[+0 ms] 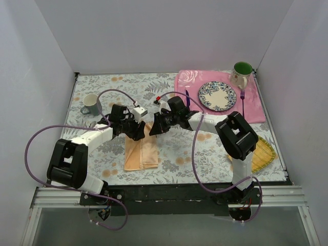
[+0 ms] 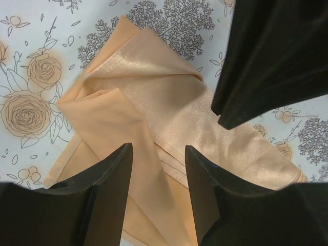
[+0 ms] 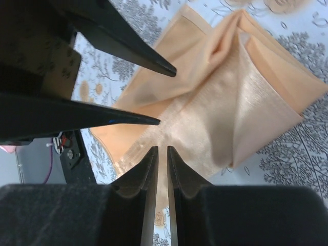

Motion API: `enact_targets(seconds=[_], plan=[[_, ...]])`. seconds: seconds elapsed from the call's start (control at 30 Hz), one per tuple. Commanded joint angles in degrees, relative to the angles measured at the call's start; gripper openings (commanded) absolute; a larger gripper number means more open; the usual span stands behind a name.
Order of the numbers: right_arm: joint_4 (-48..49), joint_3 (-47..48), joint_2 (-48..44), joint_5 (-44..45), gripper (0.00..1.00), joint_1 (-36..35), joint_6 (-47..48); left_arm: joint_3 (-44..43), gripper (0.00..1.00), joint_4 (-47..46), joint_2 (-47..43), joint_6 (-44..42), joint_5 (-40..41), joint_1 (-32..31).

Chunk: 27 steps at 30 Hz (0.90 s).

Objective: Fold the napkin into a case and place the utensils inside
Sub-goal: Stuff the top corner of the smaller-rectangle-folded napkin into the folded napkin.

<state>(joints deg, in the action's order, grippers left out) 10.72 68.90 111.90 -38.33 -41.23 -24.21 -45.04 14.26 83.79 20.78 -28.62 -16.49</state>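
Observation:
The peach-orange napkin (image 1: pixel 141 154) lies folded into a long strip on the floral tablecloth, with its far end rumpled and loose. It also shows in the left wrist view (image 2: pixel 169 107) and the right wrist view (image 3: pixel 241 107). My left gripper (image 1: pixel 137 134) (image 2: pixel 156 154) is open, its fingers straddling a raised fold of the cloth. My right gripper (image 1: pixel 154 129) (image 3: pixel 161 148) is shut and empty above the napkin, right beside the left one. The dark purple knife (image 1: pixel 187 97) and the purple fork (image 1: pixel 242 96) lie either side of the plate (image 1: pixel 218 96), the knife near my right gripper.
A pink floral placemat (image 1: pixel 189 82) at the back right carries the plate. A green mug (image 1: pixel 242 73) stands at its far corner. A grey mug (image 1: pixel 92 105) stands at the left. A yellow ribbed mat (image 1: pixel 265 152) lies by the right arm. White walls enclose the table.

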Motion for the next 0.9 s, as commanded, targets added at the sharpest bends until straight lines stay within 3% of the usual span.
enact_targets(seconds=[0.0, 0.23, 0.6, 0.87], plan=[[-2.81, 1.94, 1.13, 3.61, 0.20, 0.10, 0.83, 0.82, 0.44, -4.14, -0.56, -2.41, 5.76, -2.40], [-2.20, 0.18, 2.89, 3.61, 0.20, 0.63, -2.14, 1.53, 0.37, -7.58, 1.11, -3.28, 9.73, -3.64], [0.62, 0.27, 5.17, 1.59, 0.20, 1.07, -5.68, 2.50, 0.15, -7.41, 2.78, -8.64, 7.88, -3.99], [1.67, 0.35, 5.70, 1.50, 0.20, 1.16, -6.47, 0.21, 0.08, -5.30, 5.24, -9.70, 7.09, -4.78]])
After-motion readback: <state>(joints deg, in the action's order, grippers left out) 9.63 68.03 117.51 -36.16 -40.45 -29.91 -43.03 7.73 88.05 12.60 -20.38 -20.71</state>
